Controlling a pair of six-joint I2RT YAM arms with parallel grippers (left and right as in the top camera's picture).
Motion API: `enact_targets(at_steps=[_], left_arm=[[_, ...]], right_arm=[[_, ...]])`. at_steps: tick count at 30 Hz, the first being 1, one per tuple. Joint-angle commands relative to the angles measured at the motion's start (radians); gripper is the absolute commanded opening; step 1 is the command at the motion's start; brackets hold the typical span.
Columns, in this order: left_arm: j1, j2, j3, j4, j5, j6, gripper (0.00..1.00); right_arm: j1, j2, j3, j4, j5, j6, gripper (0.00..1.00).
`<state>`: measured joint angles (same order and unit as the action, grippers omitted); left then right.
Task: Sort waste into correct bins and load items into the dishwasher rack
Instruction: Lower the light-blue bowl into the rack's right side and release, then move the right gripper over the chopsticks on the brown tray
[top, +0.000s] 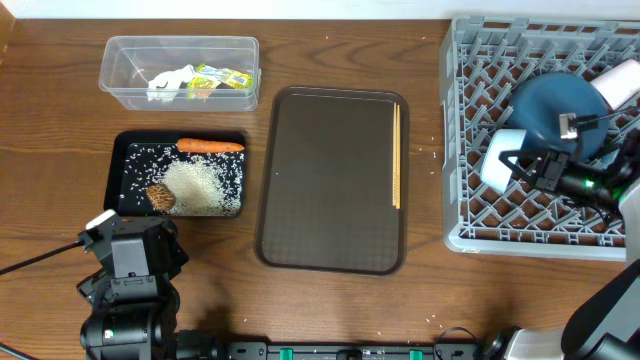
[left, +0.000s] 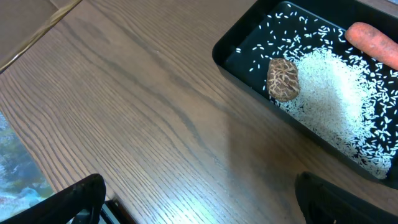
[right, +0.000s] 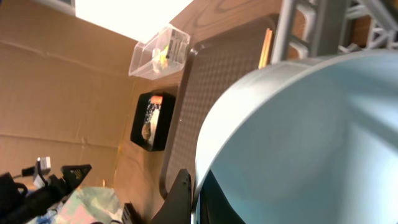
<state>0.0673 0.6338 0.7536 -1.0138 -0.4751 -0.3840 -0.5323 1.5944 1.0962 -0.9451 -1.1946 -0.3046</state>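
Observation:
My right gripper (top: 522, 166) is shut on the rim of the small light blue bowl (top: 497, 160), held on its side over the left part of the grey dishwasher rack (top: 470, 235). In the right wrist view the bowl (right: 311, 137) fills the lower right of the frame and the fingers (right: 194, 190) pinch its rim. The dark blue dish (top: 555, 110) and a white cup (top: 622, 80) stand in the rack. Wooden chopsticks (top: 396, 155) lie on the brown serving tray. My left gripper (left: 199, 199) is open and empty over bare table, just in front of the black tray (left: 249, 74), which holds the carrot (top: 210, 146), rice (top: 200, 185) and brown lump (left: 283, 79).
The clear tub (top: 125, 95) at the back left holds crumpled white paper (top: 168, 84) and yellow-green wrappers (top: 222, 78). The brown serving tray (top: 330, 180) lies mid-table between the black tray and the rack. Loose rice grains lie on the wood near the rack.

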Motion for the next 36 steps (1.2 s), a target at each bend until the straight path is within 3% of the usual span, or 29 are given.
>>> enact_targets(at_steps=[1, 15, 23, 34, 36], left_arm=[[-0.001, 0.000, -0.003, -0.002, -0.012, 0.013, 0.98], [-0.001, 0.000, -0.003, -0.002, -0.012, 0.013, 0.98], [-0.001, 0.000, -0.003, -0.002, -0.012, 0.013, 0.98], [-0.001, 0.000, -0.003, -0.002, -0.012, 0.013, 0.98], [-0.001, 0.000, -0.003, -0.002, -0.012, 0.013, 0.98]], right_arm=[[-0.027, 0.004, -0.005, -0.019, 0.002, -0.026, 0.01], [-0.108, 0.000, -0.005, -0.076, 0.084, -0.024, 0.04], [-0.140, -0.026, -0.004, -0.108, 0.116, -0.020, 0.14], [-0.169, -0.246, 0.003, -0.103, 0.299, 0.128, 0.20], [-0.169, -0.301, 0.003, -0.098, 0.324, 0.145, 0.27]])
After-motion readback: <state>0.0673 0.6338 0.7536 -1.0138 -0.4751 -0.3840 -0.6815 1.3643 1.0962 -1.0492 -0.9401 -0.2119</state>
